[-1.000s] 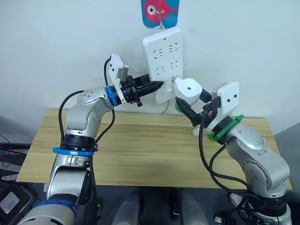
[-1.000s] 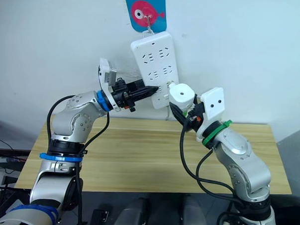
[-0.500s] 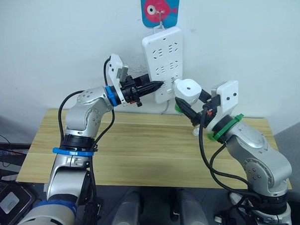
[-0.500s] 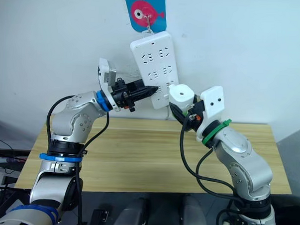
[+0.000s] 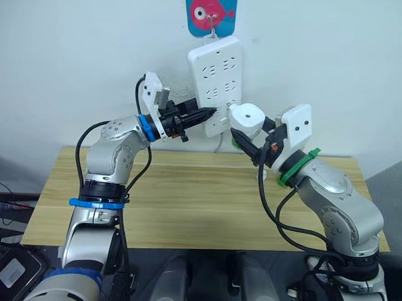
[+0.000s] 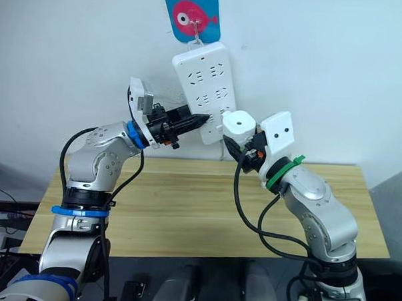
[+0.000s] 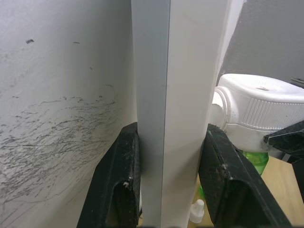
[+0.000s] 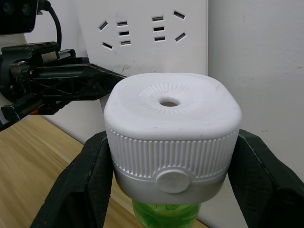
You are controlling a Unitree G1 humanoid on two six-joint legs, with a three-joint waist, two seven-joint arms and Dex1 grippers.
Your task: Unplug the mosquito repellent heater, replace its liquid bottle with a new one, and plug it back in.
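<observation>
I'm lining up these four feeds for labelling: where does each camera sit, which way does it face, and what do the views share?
Left eye view: on the head, facing forward and down at the wall-hung power strip and wooden table; both arms show.
Right eye view: the same head camera's other eye, same scene.
Left wrist view: along the left gripper, its fingers clamping the power strip's edge.
Right wrist view: along the right gripper, gripping the mosquito repellent heater.
Shared: both wrist views show the heater and strip.
</observation>
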